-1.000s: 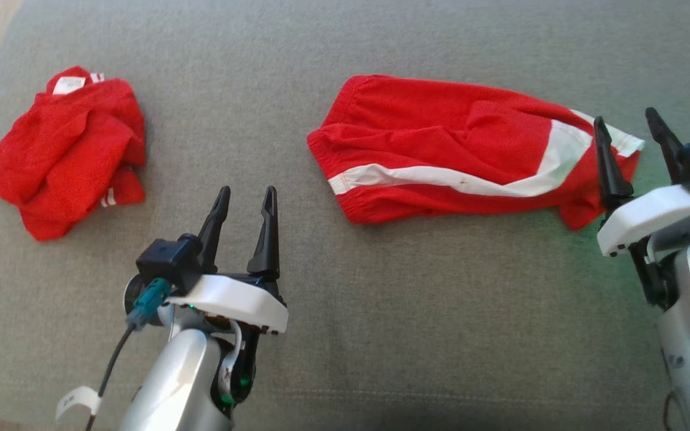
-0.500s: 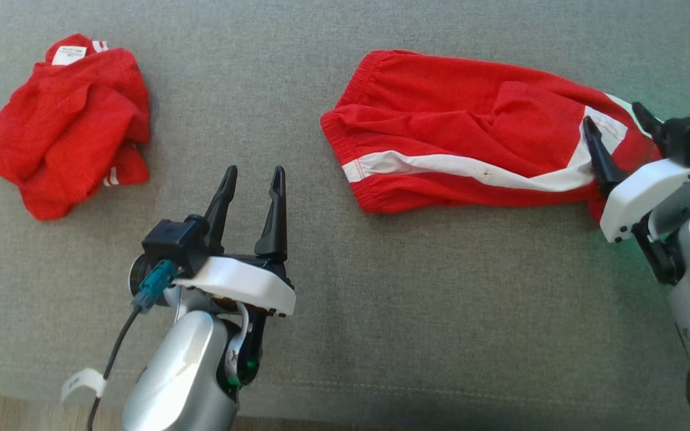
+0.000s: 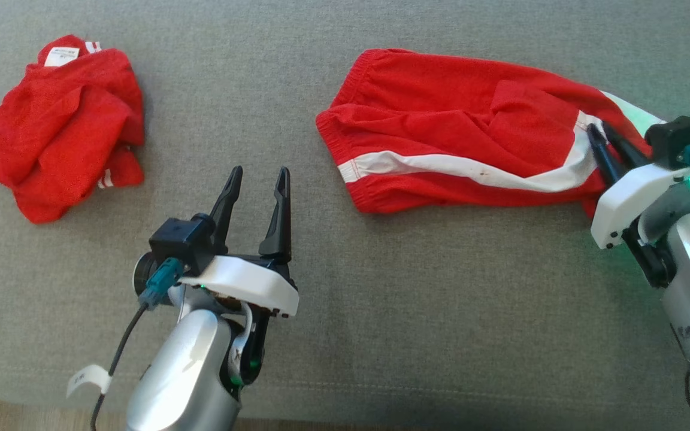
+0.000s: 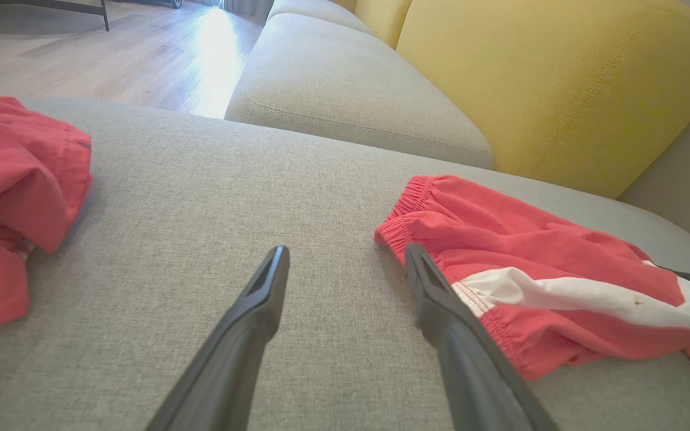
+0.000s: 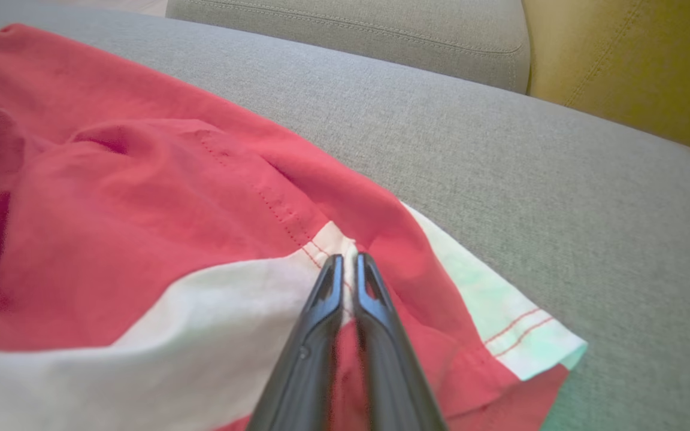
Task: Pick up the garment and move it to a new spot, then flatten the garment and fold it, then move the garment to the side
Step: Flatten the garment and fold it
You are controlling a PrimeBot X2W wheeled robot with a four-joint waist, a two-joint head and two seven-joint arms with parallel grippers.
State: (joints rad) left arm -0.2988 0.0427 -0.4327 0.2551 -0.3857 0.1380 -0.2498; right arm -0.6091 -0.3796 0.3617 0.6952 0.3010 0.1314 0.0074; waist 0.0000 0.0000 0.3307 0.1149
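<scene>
The garment (image 3: 459, 131) is a pair of red shorts with a white side stripe, lying crumpled but stretched out on the grey sofa seat (image 3: 441, 299), right of centre. My right gripper (image 3: 598, 130) is at its right, hem end, and its fingers are shut on a fold of the cloth where red meets white. In the right wrist view the right gripper (image 5: 348, 258) pinches that seam of the garment (image 5: 141, 209). My left gripper (image 3: 258, 179) is open above bare cushion, left of the waistband. The left gripper (image 4: 345, 254) holds nothing, and the garment (image 4: 530, 239) lies to its right.
A second red garment (image 3: 57, 126) lies bunched up at the far left of the seat, also in the left wrist view (image 4: 9, 173). A yellow back cushion (image 4: 560, 78) stands behind the seat. The seat's front edge runs along the bottom of the head view, with wooden floor (image 4: 111, 54) beyond.
My right gripper has moved in over the garment's hem end and shut on the cloth. The head camera has shifted a little. My left gripper stays open in place.
</scene>
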